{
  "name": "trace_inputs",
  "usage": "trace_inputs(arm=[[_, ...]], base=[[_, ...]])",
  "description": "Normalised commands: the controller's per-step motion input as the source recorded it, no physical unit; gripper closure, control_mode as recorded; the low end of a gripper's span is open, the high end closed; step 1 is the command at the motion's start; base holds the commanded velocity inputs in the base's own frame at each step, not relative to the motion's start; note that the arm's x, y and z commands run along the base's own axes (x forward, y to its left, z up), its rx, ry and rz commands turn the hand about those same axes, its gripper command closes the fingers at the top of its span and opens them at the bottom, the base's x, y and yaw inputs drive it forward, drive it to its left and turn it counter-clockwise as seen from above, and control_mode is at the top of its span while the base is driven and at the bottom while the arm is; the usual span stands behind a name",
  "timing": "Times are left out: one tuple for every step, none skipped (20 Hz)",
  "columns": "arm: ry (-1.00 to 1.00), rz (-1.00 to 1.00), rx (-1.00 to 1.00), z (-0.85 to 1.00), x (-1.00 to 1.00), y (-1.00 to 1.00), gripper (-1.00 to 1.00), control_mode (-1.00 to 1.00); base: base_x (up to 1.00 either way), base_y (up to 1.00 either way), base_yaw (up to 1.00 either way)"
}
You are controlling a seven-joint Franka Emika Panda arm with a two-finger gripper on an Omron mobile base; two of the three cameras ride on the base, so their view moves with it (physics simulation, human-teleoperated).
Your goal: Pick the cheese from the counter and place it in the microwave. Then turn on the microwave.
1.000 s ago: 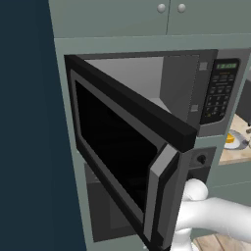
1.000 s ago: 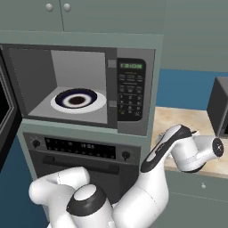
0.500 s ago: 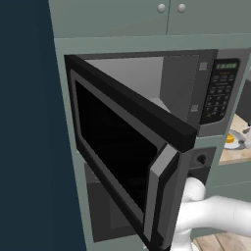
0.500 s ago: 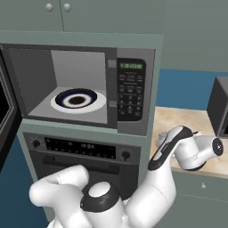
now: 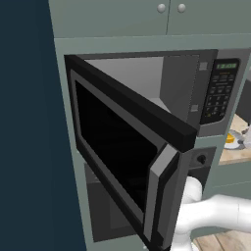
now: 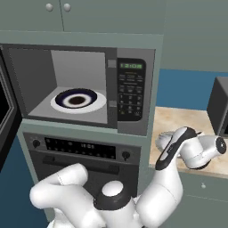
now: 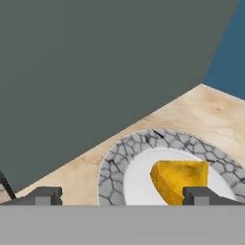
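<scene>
Rendered kitchen, built-in microwave (image 6: 84, 89) above oven (image 6: 80, 153), grey-green cabinets (image 5: 147, 17), wood-look counter (image 6: 187, 129)

Microwave (image 6: 80, 84) cavity open to reach (plate (image 6: 78, 99) on its floor), door (image 5: 122, 152) swung wide.

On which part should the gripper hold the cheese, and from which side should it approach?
Probably across the two flat side faces of the cheese, coming down from above: it is a wedge lying on a plate whose raised rim hinders a sideways approach. The gripper is open.
</scene>
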Motion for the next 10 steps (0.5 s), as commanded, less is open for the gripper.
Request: trace_inputs(arm=[[0.03, 0.00, 0.00, -0.20, 0.17, -0.06, -1.00, -1.00], [0.03, 0.00, 0.00, -0.23, 0.16, -0.04, -1.00, -1.00], [0.03, 0.00, 0.00, -0.22, 0.16, -0.07, -1.00, -1.00], [0.03, 0.00, 0.00, -0.26, 0.19, -0.09, -1.00, -1.00], [0.03, 0.00, 0.00, -0.24, 0.21, -0.11, -1.00, -1.00], [0.03, 0.00, 0.00, -0.22, 0.24, -0.13, -1.00, -1.00], [0.02, 0.00, 0.00, -0.18, 0.20, -0.14, -1.00, -1.00], [0.02, 0.00, 0.00, -0.17, 0.19, -0.14, -1.00, -1.00], [0.01, 0.00, 0.00, -0.17, 0.19, -0.13, -1.00, -1.00], [0.01, 0.00, 0.00, -0.18, 0.20, -0.11, -1.00, -1.00]], base=[[0.00, 0.00, 0.00], [0.00, 0.00, 0.00], [0.00, 0.00, 0.00], [0.00, 0.00, 0.00], [0.00, 0.00, 0.00], [0.00, 0.00, 0.00], [0.00, 0.00, 0.00], [0.00, 0.00, 0.00], [0.00, 0.00, 0.00], [0.00, 0.00, 0.00]])
